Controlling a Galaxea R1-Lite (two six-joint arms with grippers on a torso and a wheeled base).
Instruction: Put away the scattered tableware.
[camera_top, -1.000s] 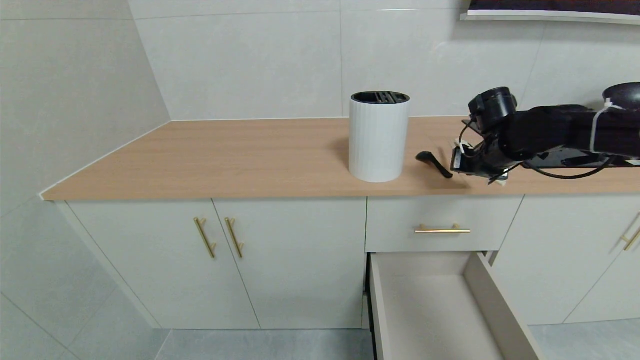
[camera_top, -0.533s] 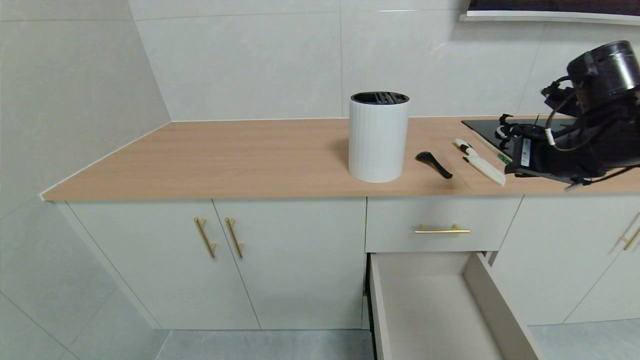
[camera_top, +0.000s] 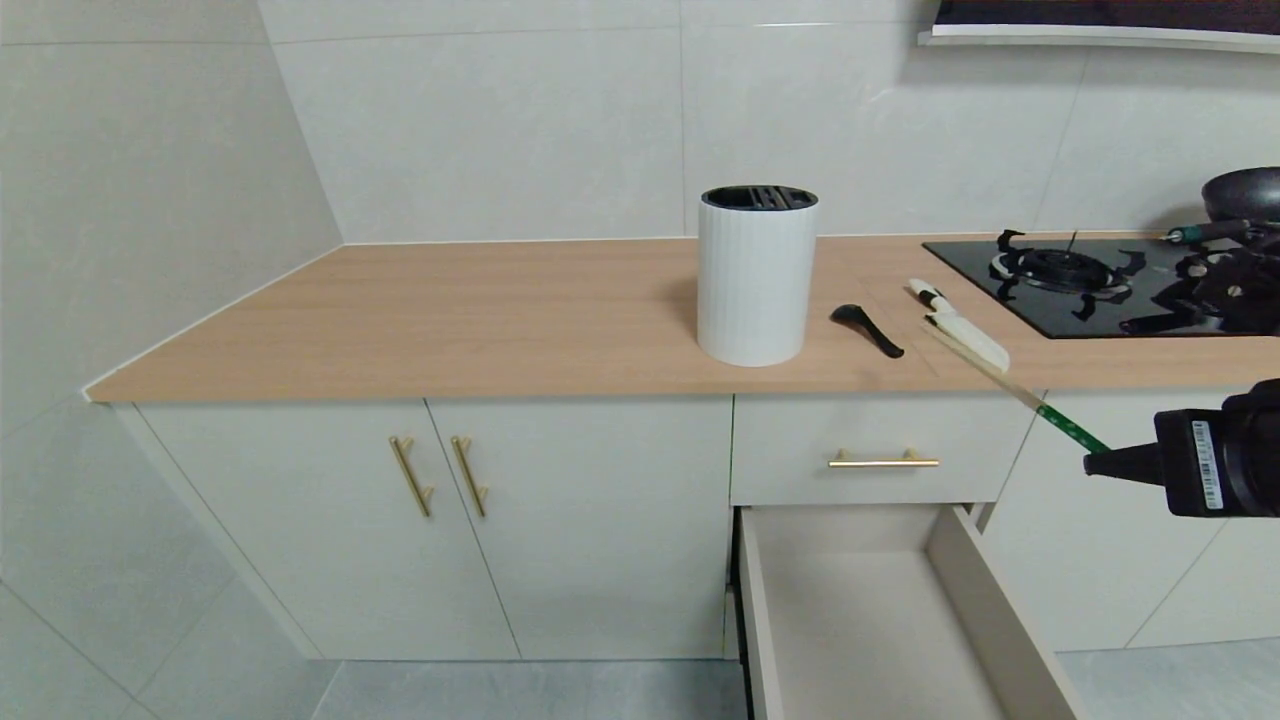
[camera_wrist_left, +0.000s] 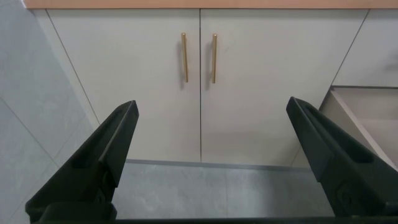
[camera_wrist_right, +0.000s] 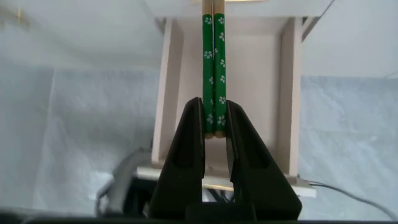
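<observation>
gripping a pair of wooden chopsticks with green flowered ends (camera_top: 1012, 390) by that green end, the right gripper (camera_top: 1097, 462) hung at the near right, level with the cabinet fronts. its jaws were clenched on both sticks side by side. the sticks ran from it up, far and left, their bare tips reaching toward the wooden counter edge near a white-handled knife (camera_top: 960, 328) and a small black spoon (camera_top: 867, 328). the open pale drawer (camera_top: 850, 620) lay below and to the left of this gripper. seen from the right wrist, the sticks' long axis lined up with the drawer's length, so a drop there looked likely to need only a short move left and down. the left gripper (camera_wrist_left: 214, 162) was spread wide and empty, facing the two-door cabinet (camera_wrist_left: 199, 81) farther left.
</observation>
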